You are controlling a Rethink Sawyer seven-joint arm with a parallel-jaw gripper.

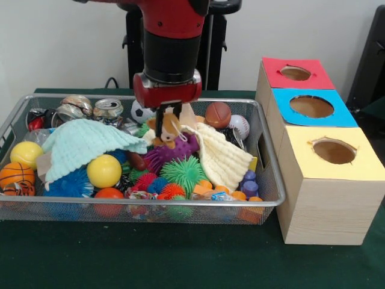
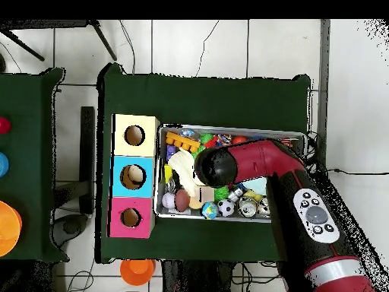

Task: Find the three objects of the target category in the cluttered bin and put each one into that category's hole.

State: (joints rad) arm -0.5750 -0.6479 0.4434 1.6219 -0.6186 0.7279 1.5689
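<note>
Silver mesh bin (image 1: 267, 198), rounded rim, crammed with toys; gripper (image 1: 168, 123) clamped on small teddy (image 1: 167, 130) at 12 o'clock.

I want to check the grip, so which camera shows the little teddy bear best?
The front view: the teddy bear shows whole above the toys, its head between the gripper fingers. In the overhead view the arm covers that spot, so the bear is hidden.

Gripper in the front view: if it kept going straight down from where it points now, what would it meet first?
Most likely the purple spiky toy directly beneath the small brown teddy bear held in the gripper, though depth is unclear.
</note>
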